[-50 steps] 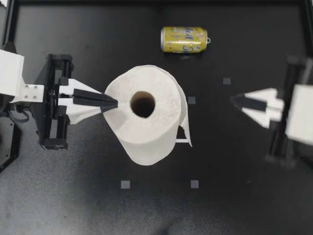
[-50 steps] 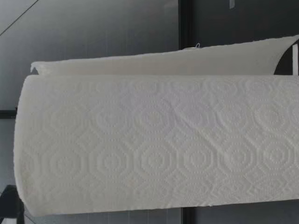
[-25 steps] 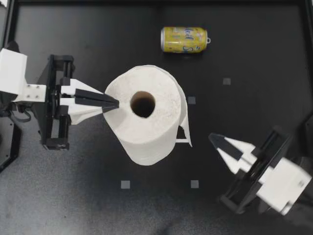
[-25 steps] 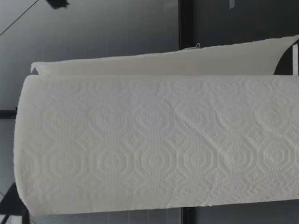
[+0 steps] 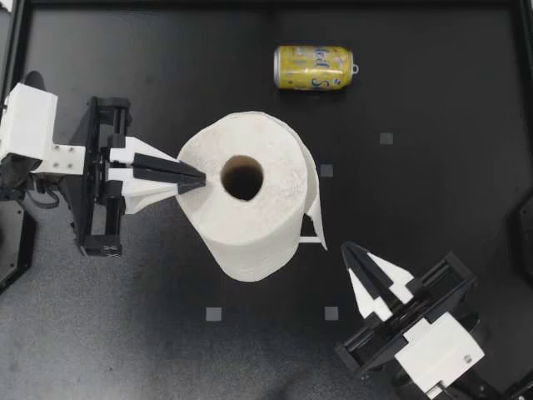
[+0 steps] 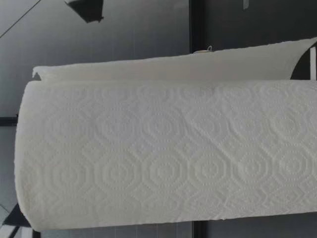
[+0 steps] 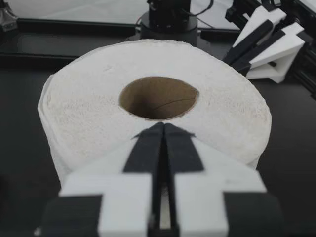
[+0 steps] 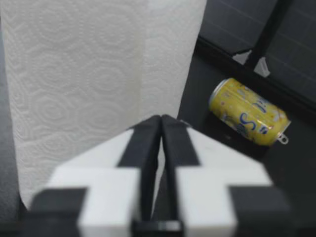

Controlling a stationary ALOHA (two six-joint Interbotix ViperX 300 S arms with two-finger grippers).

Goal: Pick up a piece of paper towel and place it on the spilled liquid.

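Observation:
A white paper towel roll [image 5: 275,179] stands upright mid-table, with a loose sheet [image 5: 315,208] hanging off its right side. My left gripper [image 5: 202,177] is shut, its tips lying on the roll's top rim [image 7: 89,98] just short of the cardboard core. My right gripper [image 5: 346,248] is shut and points at the loose sheet's lower edge from the front right, a short gap away. In the right wrist view the roll [image 8: 74,64] and the sheet [image 8: 170,54] stand just ahead of the fingertips. No spilled liquid shows in any view.
A yellow drink can [image 5: 313,67] lies on its side at the back of the black table [image 5: 433,100], behind the roll; the right wrist view shows the can [image 8: 249,118] past the sheet. The roll [image 6: 163,153] fills the low view.
My right arm has swung from the table's right side round to the front right, and its gripper now points at the loose sheet. My left gripper has barely shifted.

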